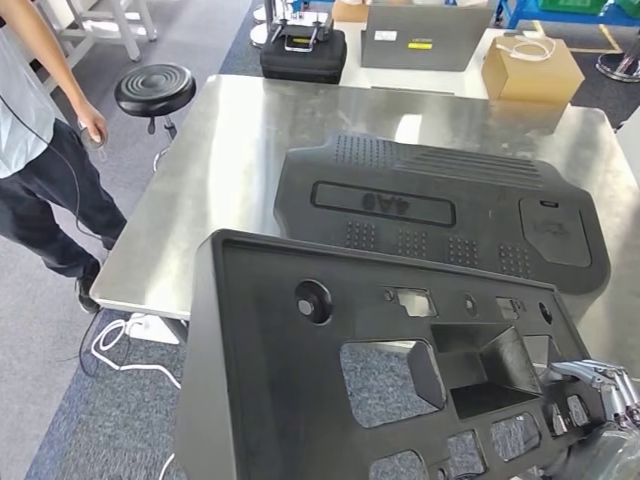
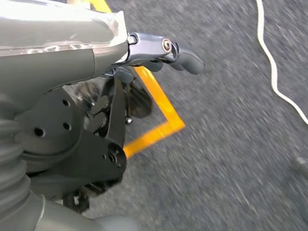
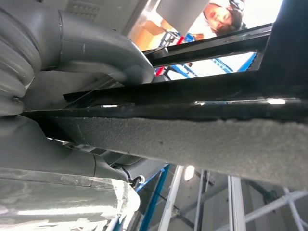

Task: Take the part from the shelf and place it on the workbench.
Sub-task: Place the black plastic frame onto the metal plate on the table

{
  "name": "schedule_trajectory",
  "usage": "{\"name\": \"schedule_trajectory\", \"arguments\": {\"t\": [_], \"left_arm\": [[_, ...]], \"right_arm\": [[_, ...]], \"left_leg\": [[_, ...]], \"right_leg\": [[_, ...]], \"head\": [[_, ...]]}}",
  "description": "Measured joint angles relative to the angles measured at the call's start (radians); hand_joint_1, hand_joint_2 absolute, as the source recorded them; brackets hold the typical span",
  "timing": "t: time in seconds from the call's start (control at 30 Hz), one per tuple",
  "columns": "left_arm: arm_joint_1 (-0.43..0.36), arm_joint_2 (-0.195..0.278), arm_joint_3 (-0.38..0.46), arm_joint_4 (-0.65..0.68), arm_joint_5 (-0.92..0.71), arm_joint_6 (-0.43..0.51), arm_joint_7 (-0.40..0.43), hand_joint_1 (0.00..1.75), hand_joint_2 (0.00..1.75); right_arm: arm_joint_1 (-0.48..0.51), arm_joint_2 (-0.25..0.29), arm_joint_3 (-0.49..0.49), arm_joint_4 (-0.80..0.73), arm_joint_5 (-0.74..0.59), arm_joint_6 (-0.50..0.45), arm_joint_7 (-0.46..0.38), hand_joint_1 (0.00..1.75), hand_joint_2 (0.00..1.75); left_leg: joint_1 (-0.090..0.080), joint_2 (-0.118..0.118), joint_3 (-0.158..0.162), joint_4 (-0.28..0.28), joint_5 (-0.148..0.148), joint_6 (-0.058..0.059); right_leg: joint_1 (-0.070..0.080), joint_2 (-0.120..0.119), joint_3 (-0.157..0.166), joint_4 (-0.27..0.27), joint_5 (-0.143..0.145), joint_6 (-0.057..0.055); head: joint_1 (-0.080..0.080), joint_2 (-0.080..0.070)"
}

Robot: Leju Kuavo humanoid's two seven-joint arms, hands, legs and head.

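A large black plastic panel point(image 1: 302, 400) with several cut-outs fills the lower head view, tilted, with its far edge over the near edge of the steel workbench point(image 1: 226, 180). My right hand point(image 1: 604, 385) grips the panel's right end; in the right wrist view the thumb point(image 3: 109, 48) lies over the panel's edge point(image 3: 218, 144) and the fingers sit beneath it. A second black ribbed part point(image 1: 453, 200) lies flat on the workbench beyond. My left hand point(image 2: 160, 50) hangs over grey carpet, its thumb stretched out, holding nothing.
A person point(image 1: 38, 150) stands at the left beside a black stool point(image 1: 155, 88). At the bench's far edge are a black case point(image 1: 303, 55), a grey laptop point(image 1: 423, 40) and a cardboard box point(image 1: 532, 68). White cable point(image 1: 113, 350) lies on the floor.
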Motion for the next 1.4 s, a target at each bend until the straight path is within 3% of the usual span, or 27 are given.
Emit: {"name": "schedule_trajectory", "arguments": {"t": [0.07,0.1,0.13,0.2,0.27,0.3,0.37,0.4,0.43,0.47,0.53,0.6,0.73,1.13,1.4], "left_arm": [[0.003,0.001,0.0,0.001,-0.001,0.009,0.008,0.0,1.75],[0.004,0.002,0.0,0.001,-0.001,0.017,0.015,0.0,1.75],[0.004,0.002,0.0,0.001,-0.001,0.027,0.023,0.0,1.75],[0.002,0.002,0.0,0.001,0.002,0.044,0.035,0.0,1.75],[-0.003,0.002,0.0,0.001,0.003,0.05,0.04,0.0,1.75],[-0.006,0.002,0.0,0.001,0.003,0.051,0.04,0.0,1.75],[-0.009,0.002,0.0,0.001,0.003,0.053,0.041,0.0,1.75],[-0.01,0.002,0.0,0.001,0.003,0.053,0.04,0.0,1.75],[-0.01,0.002,0.0,0.001,0.003,0.053,0.039,0.0,1.75],[-0.01,0.002,0.0,0.001,0.003,0.053,0.038,0.0,1.75],[-0.01,0.002,0.0,0.001,0.003,0.053,0.037,0.0,1.75],[-0.012,0.001,0.0,0.001,0.003,0.052,0.037,0.0,1.75],[-0.014,0.0,0.0,0.001,0.003,0.05,0.037,0.0,1.75],[-0.02,0.002,-0.004,0.001,0.003,0.045,0.042,0.0,1.75],[-0.024,0.002,-0.028,0.001,0.003,0.03,0.056,0.0,1.75]], "right_arm": [[-0.001,0.0,0.0,0.002,0.0,0.0,0.002,1.75,1.75],[-0.001,0.0,0.0,0.004,0.002,0.001,0.004,1.75,1.75],[-0.001,0.0,0.0,0.004,0.003,0.001,0.006,1.75,1.75],[-0.002,0.0,0.001,0.004,0.007,0.002,0.008,1.75,1.75],[-0.006,0.0,0.001,0.002,0.009,0.001,0.007,1.75,1.75],[-0.008,0.0,0.001,0.002,0.009,0.001,0.007,1.75,1.75],[-0.011,0.0,0.001,0.002,0.009,0.0,0.007,1.75,1.75],[-0.011,0.0,0.001,0.002,0.009,0.0,0.007,1.75,1.75],[-0.012,0.0,0.001,0.002,0.008,0.001,0.007,1.75,1.75],[-0.012,-0.001,0.001,0.002,0.008,0.001,0.007,1.75,1.75],[-0.015,-0.001,0.001,0.002,0.006,0.001,0.007,1.75,1.75],[-0.019,-0.001,0.001,0.002,0.005,0.0,0.007,1.75,1.75],[-0.03,-0.005,-0.001,0.002,0.006,0.0,0.016,1.75,1.75],[-0.103,-0.024,-0.014,0.023,0.065,0.0,0.06,1.75,1.75],[-0.212,-0.041,-0.027,0.072,0.227,0.0,0.122,1.75,1.75]], "left_leg": [[0.005,0.006,0.003,-0.089,0.113,0.0],[0.005,0.007,0.002,-0.111,0.149,0.008],[0.002,0.008,-0.002,-0.115,0.162,0.018],[-0.001,0.004,-0.002,-0.116,0.155,0.035],[0.0,0.004,0.007,-0.123,0.149,0.048],[0.0,0.004,0.013,-0.125,0.145,0.053],[-0.003,0.004,0.024,-0.127,0.134,0.06],[-0.006,0.004,0.03,-0.127,0.128,0.062],[-0.009,0.003,0.038,-0.127,0.122,0.064],[-0.012,0.002,0.048,-0.127,0.116,0.065],[-0.016,-0.001,0.068,-0.129,0.105,0.064],[-0.019,-0.002,0.079,-0.133,0.097,0.06],[-0.019,0.001,0.082,-0.137,0.091,0.056],[-0.018,0.002,0.089,-0.149,0.094,0.05],[-0.02,0.002,0.09,-0.149,0.094,0.05]], "right_leg": [[-0.003,0.002,0.028,0.01,-0.029,0.016],[-0.004,0.003,0.032,0.013,-0.041,0.025],[-0.005,0.003,0.034,0.014,-0.049,0.031],[-0.01,0.002,0.038,0.007,-0.058,0.044],[-0.012,-0.004,0.026,0.042,-0.083,0.052],[-0.012,-0.007,0.0,0.092,-0.107,0.054],[-0.011,-0.011,-0.082,0.231,-0.156,0.056],[-0.011,-0.013,-0.118,0.281,-0.161,0.056],[-0.01,-0.013,-0.139,0.296,-0.144,0.054],[-0.008,-0.013,-0.141,0.271,-0.107,0.049],[0.0,-0.013,-0.11,0.151,-0.016,0.031],[0.01,-0.013,-0.082,0.066,0.028,0.013],[0.013,-0.011,-0.069,0.035,0.017,0.029],[0.015,-0.012,-0.068,0.036,0.014,0.022],[0.012,-0.012,-0.065,0.036,0.014,0.022]], "head": [[0.0,0.0],[0.001,0.0],[0.001,0.0],[0.001,0.0],[0.004,0.0],[0.005,0.0],[0.006,0.0],[0.006,0.0],[0.006,0.0],[0.006,0.0],[0.006,0.0],[0.005,0.0],[0.004,0.0],[0.004,0.0],[0.004,0.0]]}}
